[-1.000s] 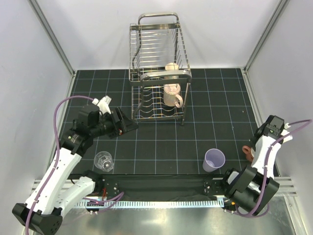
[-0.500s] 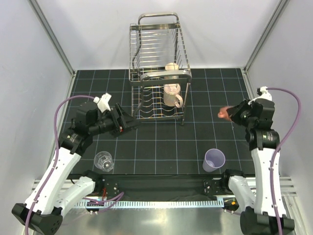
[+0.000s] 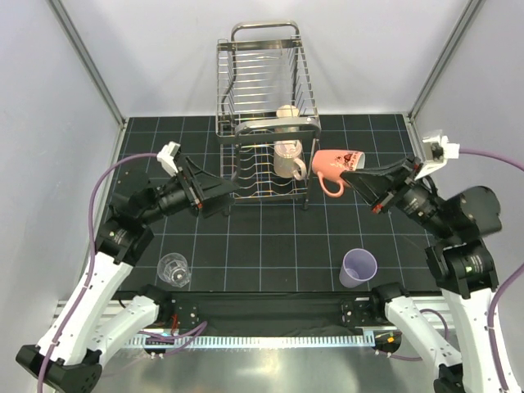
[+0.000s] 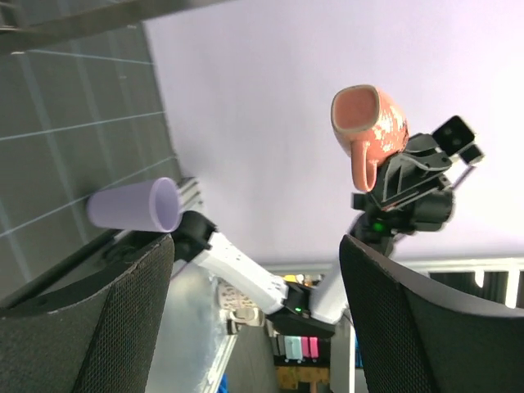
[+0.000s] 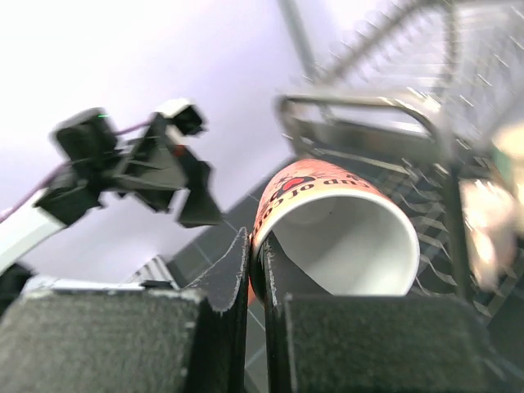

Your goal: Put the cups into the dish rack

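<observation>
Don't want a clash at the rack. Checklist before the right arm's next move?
1. Grip of right tool on pink mug rim: ok.
2. Gap between mug and dish rack side post: cannot tell.
3. Bare wires in rack left of tan mug and beige mug: ok.
4. Is left tool open and off the path, at rack's front-left: ok.
5. Are lavender tumbler and clear glass upright, out of the way: ok.

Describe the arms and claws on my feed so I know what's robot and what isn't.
Both match: the left arm and right arm have white shells on the long links and black joints. A lavender cable loops along each, and a small white module sits at each wrist. The left claw and right claw are black, each with two broad, finely textured fingers.
</observation>
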Robot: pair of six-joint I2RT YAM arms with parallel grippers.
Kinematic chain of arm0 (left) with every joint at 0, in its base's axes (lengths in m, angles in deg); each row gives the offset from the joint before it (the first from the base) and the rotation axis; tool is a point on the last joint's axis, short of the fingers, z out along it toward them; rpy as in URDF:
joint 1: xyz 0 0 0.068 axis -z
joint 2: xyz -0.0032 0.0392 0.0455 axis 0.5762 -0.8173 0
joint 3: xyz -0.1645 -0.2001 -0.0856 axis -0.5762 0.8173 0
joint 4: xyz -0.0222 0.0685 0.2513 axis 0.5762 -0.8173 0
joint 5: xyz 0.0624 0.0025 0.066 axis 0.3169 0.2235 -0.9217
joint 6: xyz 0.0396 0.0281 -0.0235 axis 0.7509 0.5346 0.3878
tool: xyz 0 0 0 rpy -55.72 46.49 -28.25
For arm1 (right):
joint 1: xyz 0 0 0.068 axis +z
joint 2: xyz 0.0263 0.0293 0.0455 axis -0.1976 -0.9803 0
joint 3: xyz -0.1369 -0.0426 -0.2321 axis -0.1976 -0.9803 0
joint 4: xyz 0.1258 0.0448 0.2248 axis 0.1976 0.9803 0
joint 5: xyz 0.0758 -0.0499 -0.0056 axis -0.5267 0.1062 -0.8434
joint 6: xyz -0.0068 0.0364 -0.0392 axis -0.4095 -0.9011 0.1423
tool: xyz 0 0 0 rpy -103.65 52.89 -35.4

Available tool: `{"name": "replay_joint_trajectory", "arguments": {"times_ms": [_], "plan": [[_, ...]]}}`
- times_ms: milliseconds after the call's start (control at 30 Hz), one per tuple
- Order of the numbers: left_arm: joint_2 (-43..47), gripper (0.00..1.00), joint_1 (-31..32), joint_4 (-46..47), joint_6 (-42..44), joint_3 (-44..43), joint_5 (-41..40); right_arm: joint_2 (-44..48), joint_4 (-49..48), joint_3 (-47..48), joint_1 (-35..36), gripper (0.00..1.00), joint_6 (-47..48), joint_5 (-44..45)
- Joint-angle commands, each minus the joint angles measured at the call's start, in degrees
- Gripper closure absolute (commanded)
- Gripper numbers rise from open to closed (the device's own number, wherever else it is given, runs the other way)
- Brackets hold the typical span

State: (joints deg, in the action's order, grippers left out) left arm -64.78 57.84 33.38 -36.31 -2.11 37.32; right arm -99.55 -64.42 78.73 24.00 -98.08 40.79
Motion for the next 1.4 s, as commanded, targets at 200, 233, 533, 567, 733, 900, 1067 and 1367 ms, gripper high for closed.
{"name": "replay_joint_trajectory", "arguments": {"times_ms": [200, 233, 533, 567, 733, 900, 1067, 1367], "plan": [[-2.64, 0.18, 17.23, 21.14, -3.99, -2.46, -12.63, -1.63, -37.72, -4.2, 4.26, 0.96, -14.54, -7.74], [-3.08, 0.18, 20.9, 23.09, -3.38, -2.02, -16.21, -2.08, -38.78, -4.64, 5.32, 0.96, -14.63, -7.03], [-8.53, 0.23, 31.39, 23.9, 8.67, -7.54, -31.1, -6.12, -38.8, -4.47, 22.61, 0.96, -4.62, 2.72], [-9.15, 0.23, 31.75, 23.9, 9.28, -8.6, -31.89, -6.38, -38.27, -4.47, 23.86, 0.96, -3.3, 3.52], [-9.94, 0.26, 32.98, 24.87, 10.87, -8.78, -33.56, -7.35, -35.63, -4.56, 30.19, 0.96, 4.26, 9.23], [-9.6, 0.34, 33.07, 25.31, 10.69, -7.38, -33.65, -6.83, -35.54, -5.0, 30.99, 0.96, 6.19, 11.51], [-5.38, 0.34, 33.07, 22.94, 11.92, -3.34, -35.23, -4.89, -28.08, -1.58, 30.91, 0.96, 11.55, 15.12], [-4.83, 0.2, 33.07, 23.11, 12.71, -4.81, -33.4, -5.85, -29.73, -3.77, 31.17, 0.96, 9.64, 13.55]]}}
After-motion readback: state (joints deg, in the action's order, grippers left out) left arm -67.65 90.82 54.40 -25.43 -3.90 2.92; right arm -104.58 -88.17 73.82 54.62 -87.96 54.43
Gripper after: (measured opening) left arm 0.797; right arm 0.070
